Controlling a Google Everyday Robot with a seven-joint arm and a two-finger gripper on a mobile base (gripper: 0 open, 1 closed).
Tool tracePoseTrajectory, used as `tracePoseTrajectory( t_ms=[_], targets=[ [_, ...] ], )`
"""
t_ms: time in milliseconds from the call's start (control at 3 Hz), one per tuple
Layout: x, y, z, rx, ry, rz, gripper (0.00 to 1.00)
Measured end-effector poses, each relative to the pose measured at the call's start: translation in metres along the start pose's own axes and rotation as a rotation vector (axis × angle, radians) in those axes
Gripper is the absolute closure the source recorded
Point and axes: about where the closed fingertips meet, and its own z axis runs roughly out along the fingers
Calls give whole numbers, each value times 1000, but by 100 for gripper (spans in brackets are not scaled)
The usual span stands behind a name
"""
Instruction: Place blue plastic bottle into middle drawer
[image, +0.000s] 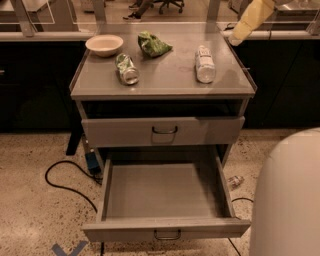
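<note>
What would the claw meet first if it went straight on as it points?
The claw, at upper right, slants down-left: probably the cabinet top beside the blue plastic bottle; depth unclear.

One camera view, mounted high, aimed down and forward at front of grey cabinet. Medium range, whole cabinet in frame. Flat tabletop lands in upper-middle of frame, seen from its front edge. Lower down, middle drawer stands open toward lens, its bare floor in plain sight. White robot body looms close in lower right corner. Coming in from top right, end effector near tabletop's far right corner.
</note>
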Motion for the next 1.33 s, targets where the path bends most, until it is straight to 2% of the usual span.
tracePoseTrajectory(
  t_ms=[333, 667, 1000, 1333],
  targets=[
    [-35, 3, 50, -64, -64, -65, 0],
    [-35, 3, 50, -64, -65, -65, 0],
    [-43, 20, 76, -170, -164, -87, 0],
    [-62, 38, 136, -279, -217, -9, 0]
  ],
)
